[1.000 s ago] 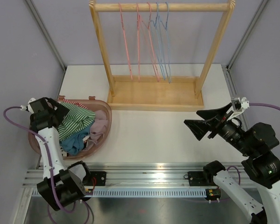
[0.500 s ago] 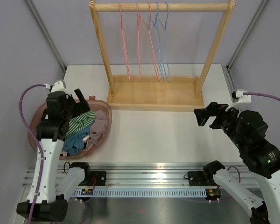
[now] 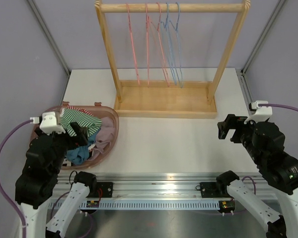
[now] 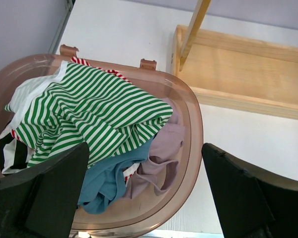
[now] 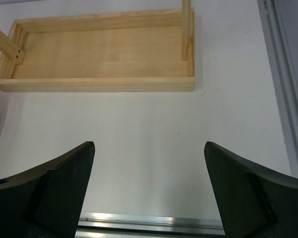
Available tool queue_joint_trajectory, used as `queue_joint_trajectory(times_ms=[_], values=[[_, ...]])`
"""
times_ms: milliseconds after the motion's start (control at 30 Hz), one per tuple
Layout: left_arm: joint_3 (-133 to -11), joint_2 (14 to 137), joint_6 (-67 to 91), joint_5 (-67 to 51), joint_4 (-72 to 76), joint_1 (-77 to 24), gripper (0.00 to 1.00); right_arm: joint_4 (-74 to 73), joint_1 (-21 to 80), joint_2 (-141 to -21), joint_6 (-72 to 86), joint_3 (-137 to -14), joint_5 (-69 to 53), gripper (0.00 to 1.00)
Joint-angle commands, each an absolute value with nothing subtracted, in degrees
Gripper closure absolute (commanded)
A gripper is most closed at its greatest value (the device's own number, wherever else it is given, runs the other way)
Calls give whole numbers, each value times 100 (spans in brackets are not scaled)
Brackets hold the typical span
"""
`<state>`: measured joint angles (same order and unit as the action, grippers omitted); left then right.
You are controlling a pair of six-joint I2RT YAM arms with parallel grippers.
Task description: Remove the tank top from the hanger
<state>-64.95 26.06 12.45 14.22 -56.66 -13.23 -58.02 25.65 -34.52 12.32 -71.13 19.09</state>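
Apparently clear of the basket (image 4: 196, 124) rim, left gripper (image 4: 144, 146) and right gripper (image 5: 149, 144) gape empty.

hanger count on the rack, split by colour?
Pink hangers: 3
Blue hangers: 2
Total: 5

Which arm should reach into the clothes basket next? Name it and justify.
Left. The left gripper hovers open directly above the basket. The right gripper, also open, sits over the table on the opposite side.
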Motion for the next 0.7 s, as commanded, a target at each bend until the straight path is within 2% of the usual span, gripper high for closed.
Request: queue_joint_trajectory(times_ms=[0, 367, 667], values=[[-6442, 2260, 1090, 1722, -6090, -1538, 1, -6002, 2549, -3253, 1107, -7295, 2171, 0], [-6838, 1398, 1064, 1486, -6539, -1617, 1, -5985, 2540, -2760, 1169, -6935, 2030, 0], [-6864, 1336, 1028, 1353, -6574, -1617, 1, -5871, 2549, -2839, 1222, -6820, 1943, 1]])
